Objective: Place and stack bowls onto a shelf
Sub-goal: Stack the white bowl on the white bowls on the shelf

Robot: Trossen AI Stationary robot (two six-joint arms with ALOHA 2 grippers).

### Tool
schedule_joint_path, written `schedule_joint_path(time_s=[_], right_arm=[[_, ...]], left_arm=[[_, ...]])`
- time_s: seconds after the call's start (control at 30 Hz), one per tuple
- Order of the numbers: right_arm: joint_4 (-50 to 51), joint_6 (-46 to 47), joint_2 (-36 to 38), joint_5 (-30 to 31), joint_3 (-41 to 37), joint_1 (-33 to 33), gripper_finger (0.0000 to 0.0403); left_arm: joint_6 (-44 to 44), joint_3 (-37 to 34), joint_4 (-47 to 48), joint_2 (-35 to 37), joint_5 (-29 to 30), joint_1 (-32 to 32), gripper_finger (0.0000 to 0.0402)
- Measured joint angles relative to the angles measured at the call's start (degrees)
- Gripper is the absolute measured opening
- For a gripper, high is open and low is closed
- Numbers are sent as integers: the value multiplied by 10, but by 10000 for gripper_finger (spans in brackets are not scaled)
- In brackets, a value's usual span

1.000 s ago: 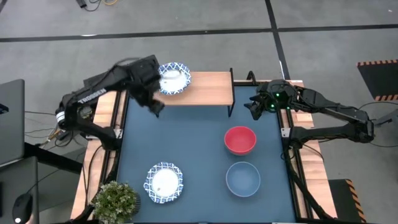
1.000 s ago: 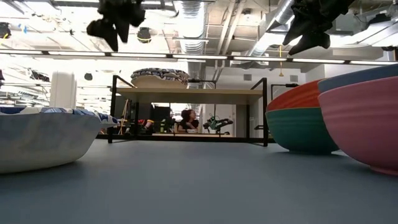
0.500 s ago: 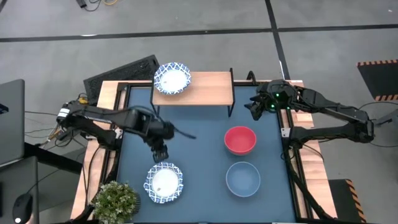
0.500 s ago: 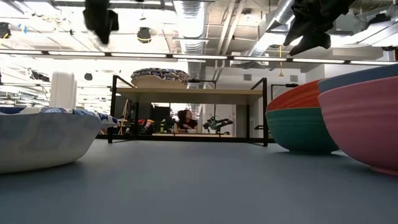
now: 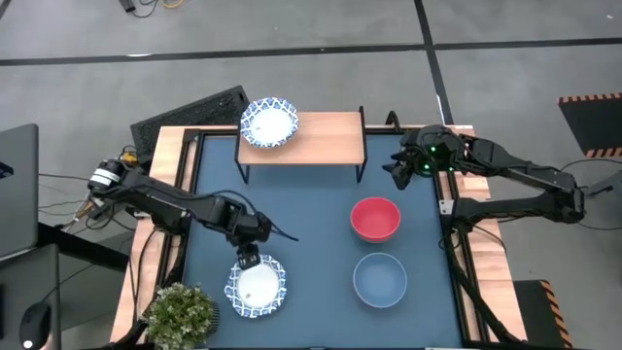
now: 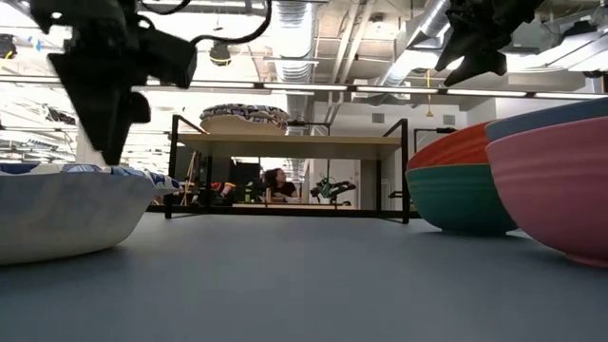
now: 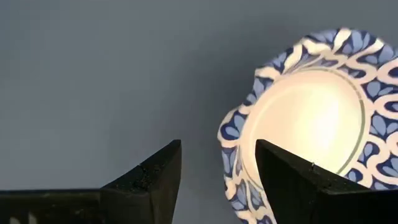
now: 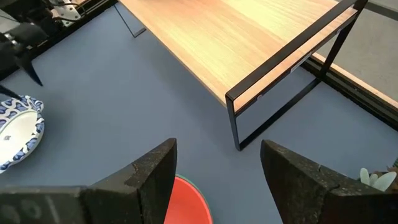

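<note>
One white bowl with a blue lattice rim (image 5: 270, 122) sits on the left end of the wooden shelf (image 5: 321, 139). A second patterned bowl (image 5: 257, 287) rests on the table near the front. My left gripper (image 5: 248, 259) is open and hangs low over this bowl's far rim (image 7: 231, 134); one finger is over the inside and one outside, just above the rim. In the low view my left gripper (image 6: 104, 133) ends close over the bowl (image 6: 66, 204). My right gripper (image 5: 398, 168) waits open in the air beside the shelf's right end.
A red bowl (image 5: 375, 219) sits nested in a green one (image 6: 456, 204). A pale blue bowl (image 5: 379, 279) sits in a pink one (image 6: 556, 190). Both stacks stand on the table's right half. A potted plant (image 5: 182, 313) stands at the near left corner.
My left gripper has left the shelf's left end, swung toward the table's near edge and come down over the far rim of the front patterned bowl. The bowl on the shelf stays where it was. My right arm has kept still.
</note>
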State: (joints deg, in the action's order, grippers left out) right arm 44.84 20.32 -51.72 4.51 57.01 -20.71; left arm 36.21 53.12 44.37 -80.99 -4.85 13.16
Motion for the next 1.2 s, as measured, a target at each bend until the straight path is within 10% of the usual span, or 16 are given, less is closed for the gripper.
schedule_joint_path(time_s=[0.43,0.87,1.2], right_arm=[[7,-12,0,0,0,0,260],[8,-15,0,0,0,0,260],[10,-14,0,0,0,0,260]], left_arm=[[59,-82,-96,0,-29,14,186],[103,-105,-131,0,-56,13,11],[236,-60,-158,1,-64,13,0]])
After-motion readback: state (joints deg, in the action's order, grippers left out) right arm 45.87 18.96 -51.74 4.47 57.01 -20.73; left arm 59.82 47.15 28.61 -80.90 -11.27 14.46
